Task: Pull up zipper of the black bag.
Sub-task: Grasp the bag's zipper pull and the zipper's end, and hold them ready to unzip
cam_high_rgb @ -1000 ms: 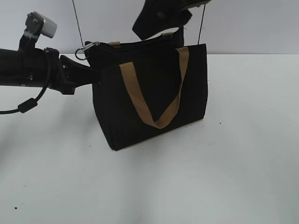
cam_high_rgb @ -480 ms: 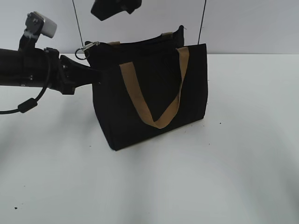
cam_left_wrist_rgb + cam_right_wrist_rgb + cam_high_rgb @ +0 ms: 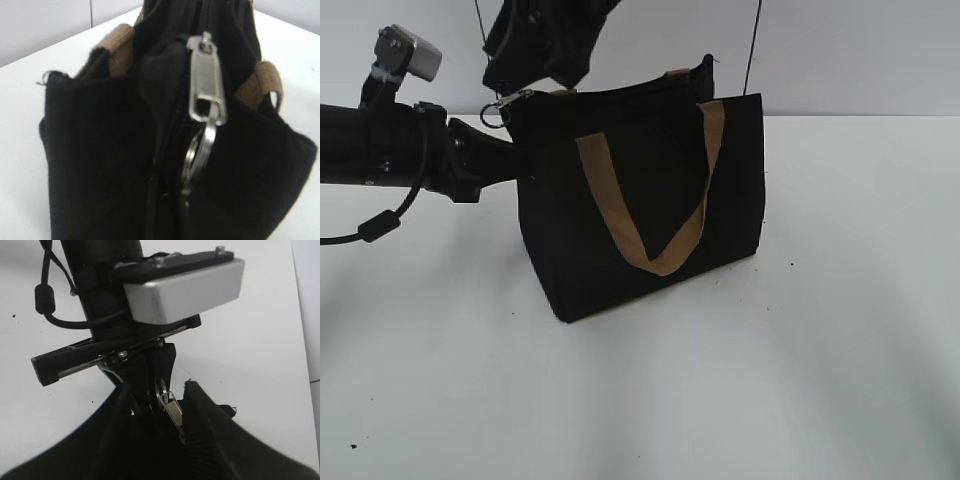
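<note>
The black bag (image 3: 620, 285) stands upright on the white table, a tan strap handle (image 3: 665, 262) hanging on its near side. Its zipper runs along the top edge. The silver pull with its ring (image 3: 498, 108) sticks out at the bag's left end, and shows close up in the left wrist view (image 3: 206, 85). My left gripper (image 3: 516, 152) is shut on the fabric of that end, just below the pull. My right gripper (image 3: 532, 72) hangs open just above the pull. In the right wrist view its fingers (image 3: 157, 390) flank the pull (image 3: 172, 410) without touching it.
The left arm (image 3: 380, 150) lies level across the left of the table with a looped cable (image 3: 378, 226) under it. Two thin dark seams run down the wall behind the bag. Bare white table (image 3: 720, 400) lies in front and to the right.
My right gripper has swung from above the bag's right end to its left end and come down over the pull ring. The bag and the left arm have not moved.
</note>
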Motion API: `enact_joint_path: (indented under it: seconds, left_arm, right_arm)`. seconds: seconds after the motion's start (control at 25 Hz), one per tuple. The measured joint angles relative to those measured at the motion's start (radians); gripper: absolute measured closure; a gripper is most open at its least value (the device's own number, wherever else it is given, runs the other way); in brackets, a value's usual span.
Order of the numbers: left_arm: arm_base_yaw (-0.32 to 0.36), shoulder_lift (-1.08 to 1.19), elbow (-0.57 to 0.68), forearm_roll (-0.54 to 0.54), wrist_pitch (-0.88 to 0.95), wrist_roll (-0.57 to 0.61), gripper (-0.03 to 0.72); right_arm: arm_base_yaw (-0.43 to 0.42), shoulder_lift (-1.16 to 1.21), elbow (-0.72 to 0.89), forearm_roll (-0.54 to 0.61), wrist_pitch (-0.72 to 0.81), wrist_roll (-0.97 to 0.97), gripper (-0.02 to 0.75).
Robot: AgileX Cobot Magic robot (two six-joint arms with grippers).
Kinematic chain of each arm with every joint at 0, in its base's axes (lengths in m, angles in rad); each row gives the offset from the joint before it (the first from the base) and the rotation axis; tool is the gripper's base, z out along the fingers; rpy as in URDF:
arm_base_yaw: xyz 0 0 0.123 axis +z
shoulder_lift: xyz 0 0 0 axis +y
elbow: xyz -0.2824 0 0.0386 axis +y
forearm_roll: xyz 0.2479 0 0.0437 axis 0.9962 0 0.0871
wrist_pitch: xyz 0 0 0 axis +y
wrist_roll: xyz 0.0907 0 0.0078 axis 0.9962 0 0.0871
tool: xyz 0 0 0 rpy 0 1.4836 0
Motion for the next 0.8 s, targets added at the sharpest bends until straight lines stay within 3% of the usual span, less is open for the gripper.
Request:
enact_joint_path:
  seconds: [0.8]
  left_arm:
    - [0.000,0.000,0.000,0.000,-0.001,-0.002,0.652]
  right_arm:
    - [0.028,0.091,0.000,0.026,-0.116,-0.101,0.471]
